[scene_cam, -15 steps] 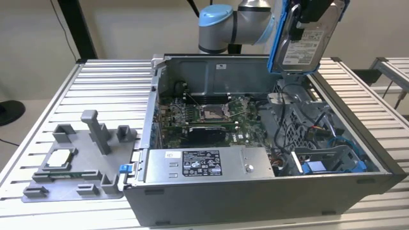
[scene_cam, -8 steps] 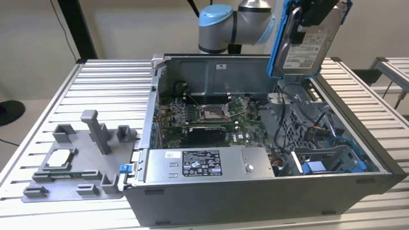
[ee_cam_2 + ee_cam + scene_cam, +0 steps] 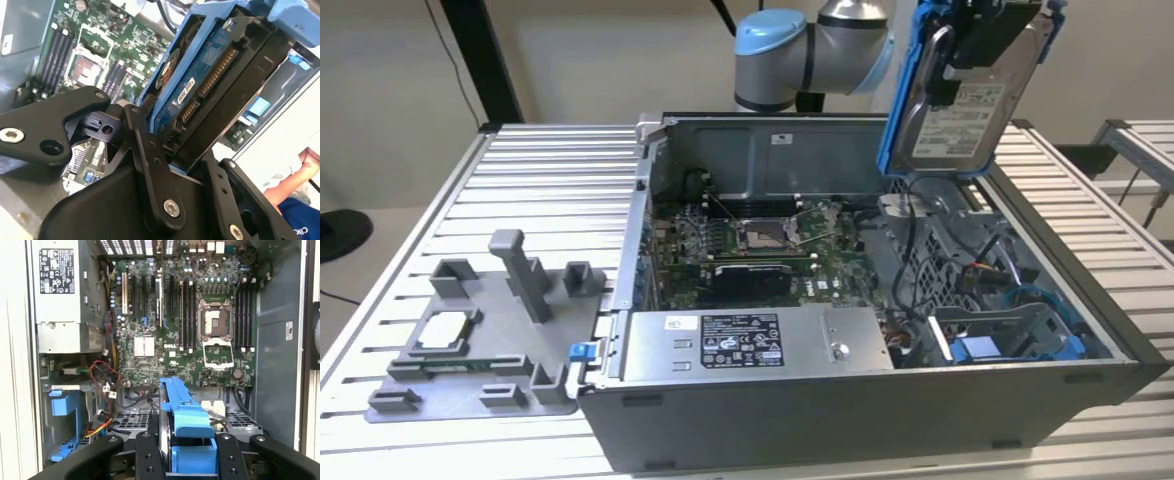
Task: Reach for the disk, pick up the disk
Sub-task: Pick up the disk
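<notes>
Gripper (image 3: 983, 40) clamps the disk (image 3: 965, 115) at the exterior view's upper right, white label showing. I see its blue circuit board in the second wrist view (image 3: 210, 80).

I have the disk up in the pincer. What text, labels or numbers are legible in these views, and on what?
Disk, clamped in the pincer: white barcode label, print too small to read.
Sticker on the disk's circuit-board side: blurred, unreadable.
Silver box in the computer case: printed label, too small to read.
No text can be quoted with confidence.
</notes>
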Robot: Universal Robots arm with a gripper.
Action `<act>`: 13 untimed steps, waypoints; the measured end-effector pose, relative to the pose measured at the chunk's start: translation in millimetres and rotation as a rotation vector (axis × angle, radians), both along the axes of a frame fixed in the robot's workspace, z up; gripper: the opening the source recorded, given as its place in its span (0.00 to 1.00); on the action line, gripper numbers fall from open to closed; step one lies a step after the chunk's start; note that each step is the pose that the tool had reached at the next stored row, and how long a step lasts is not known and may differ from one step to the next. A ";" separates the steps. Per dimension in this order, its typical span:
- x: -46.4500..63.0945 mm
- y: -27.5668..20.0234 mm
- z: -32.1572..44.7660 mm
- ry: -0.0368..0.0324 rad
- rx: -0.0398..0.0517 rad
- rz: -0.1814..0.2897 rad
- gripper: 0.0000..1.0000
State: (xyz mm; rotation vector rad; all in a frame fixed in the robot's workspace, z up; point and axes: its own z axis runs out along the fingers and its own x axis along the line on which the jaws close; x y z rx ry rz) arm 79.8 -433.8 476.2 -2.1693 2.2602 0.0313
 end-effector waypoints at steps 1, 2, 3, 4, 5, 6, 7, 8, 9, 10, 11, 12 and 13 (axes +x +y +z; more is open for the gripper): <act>-0.4 -3.4 0.0 0.0000 0.0000 0.000 0.00; -0.9 -7.1 -0.1 0.0000 0.0000 0.000 0.00; -1.3 -10.7 -0.1 0.0000 0.0000 0.000 0.00; -1.7 -14.3 -0.2 0.0000 0.0000 0.000 0.00; -1.9 -17.9 -0.2 0.0000 -0.0001 0.000 0.00; -2.2 -21.5 -0.2 0.0000 -0.0001 0.000 0.00; -2.4 -24.8 -0.3 0.0000 0.0001 0.000 0.00; -2.5 -28.1 -0.2 0.0000 0.0000 0.000 0.00; -2.5 -31.2 -0.2 0.0000 -0.0001 0.000 0.00; -2.5 -34.3 -0.2 0.0000 0.0000 0.000 0.00; -2.5 -37.6 -0.3 0.0000 0.0001 0.000 0.00; -2.5 -40.9 -0.3 0.0000 0.0000 0.000 0.00; -2.5 -44.1 -0.3 0.0000 0.0000 0.000 0.00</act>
